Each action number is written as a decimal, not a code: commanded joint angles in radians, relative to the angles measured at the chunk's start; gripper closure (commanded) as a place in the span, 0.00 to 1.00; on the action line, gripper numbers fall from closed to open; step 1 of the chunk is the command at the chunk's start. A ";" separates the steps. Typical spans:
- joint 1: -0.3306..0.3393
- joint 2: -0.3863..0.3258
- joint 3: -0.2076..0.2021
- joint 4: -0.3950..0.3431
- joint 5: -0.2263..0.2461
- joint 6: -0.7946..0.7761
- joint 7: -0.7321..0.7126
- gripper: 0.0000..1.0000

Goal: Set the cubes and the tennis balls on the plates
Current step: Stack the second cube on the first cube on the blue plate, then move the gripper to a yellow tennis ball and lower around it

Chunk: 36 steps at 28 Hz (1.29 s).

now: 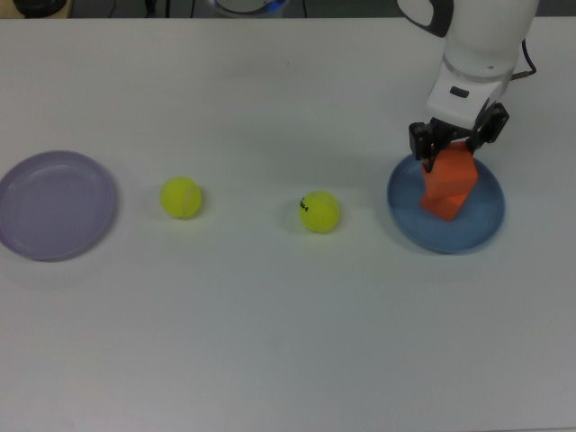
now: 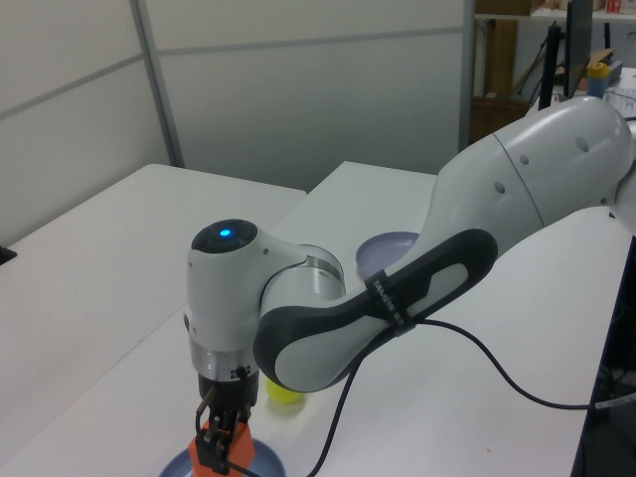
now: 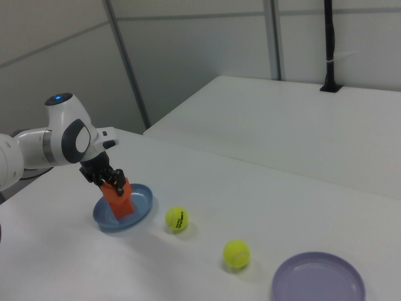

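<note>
My gripper (image 1: 453, 151) is shut on an orange cube (image 1: 453, 171) and holds it over the blue plate (image 1: 486, 214) at the top view's right. This cube sits on or just above a second orange cube (image 1: 442, 206) lying on that plate; whether they touch I cannot tell. The right view shows the gripper (image 3: 108, 179), the held cube (image 3: 119, 189), the lower cube (image 3: 124, 207) and the blue plate (image 3: 143, 199). Two tennis balls (image 1: 181, 197) (image 1: 319, 211) rest on the table. The lavender plate (image 1: 56, 204) at the top view's left holds nothing.
In the left view the arm's body (image 2: 298, 328) covers most of the lavender plate (image 2: 397, 245) and part of one tennis ball (image 2: 288, 396). A black cable (image 2: 497, 348) trails from the arm over the table. The table's back edge runs along the top view's top.
</note>
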 commanded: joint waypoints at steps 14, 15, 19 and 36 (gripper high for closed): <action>0.003 -0.085 -0.019 -0.003 -0.010 0.011 0.085 0.00; 0.000 -0.094 -0.020 -0.003 -0.008 0.003 0.085 0.00; -0.075 -0.134 -0.021 -0.003 0.012 -0.063 0.085 0.00; -0.312 -0.096 -0.021 -0.049 0.138 -0.098 -0.059 0.00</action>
